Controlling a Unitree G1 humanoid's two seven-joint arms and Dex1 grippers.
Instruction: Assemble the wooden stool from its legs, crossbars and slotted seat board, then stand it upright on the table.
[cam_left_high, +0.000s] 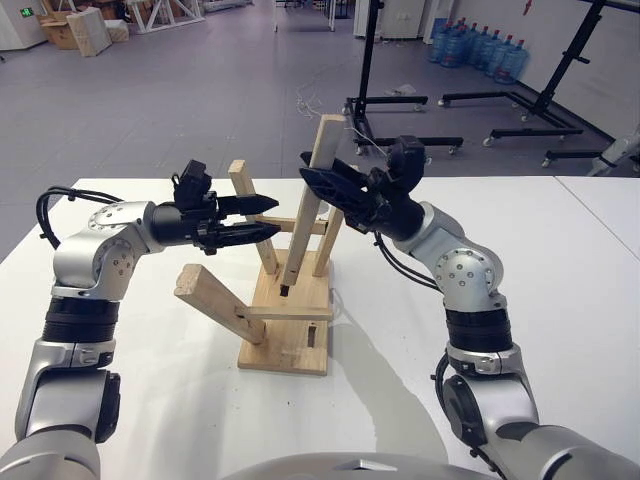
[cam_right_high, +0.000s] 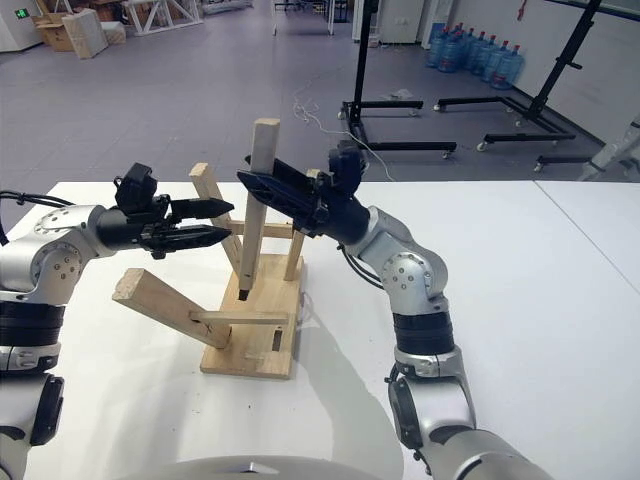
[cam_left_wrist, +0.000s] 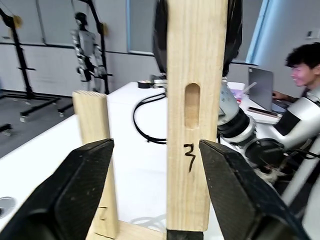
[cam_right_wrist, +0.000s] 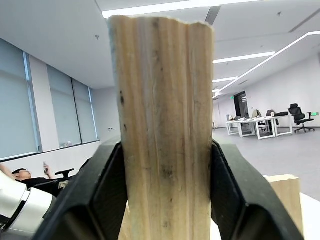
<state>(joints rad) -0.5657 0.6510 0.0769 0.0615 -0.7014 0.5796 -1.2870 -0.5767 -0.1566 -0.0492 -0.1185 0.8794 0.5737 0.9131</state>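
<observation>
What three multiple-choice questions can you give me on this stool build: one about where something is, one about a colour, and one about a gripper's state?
1. Where is the seat board?
A. On the floor
B. Flat on the table
C. Held up in the air

2. What colour is the table?
A. White
B. Black
C. Green

3. What state is the right gripper in?
A. Open above the table
B. Shut on a crossbar
C. Shut on a leg

Answers:
1. B, the board rests flat on the table top with legs standing up from it.
2. A, the bare top around the board is white.
3. C, the right wrist view shows its fingers pressed against both sides of the upright leg.
</observation>
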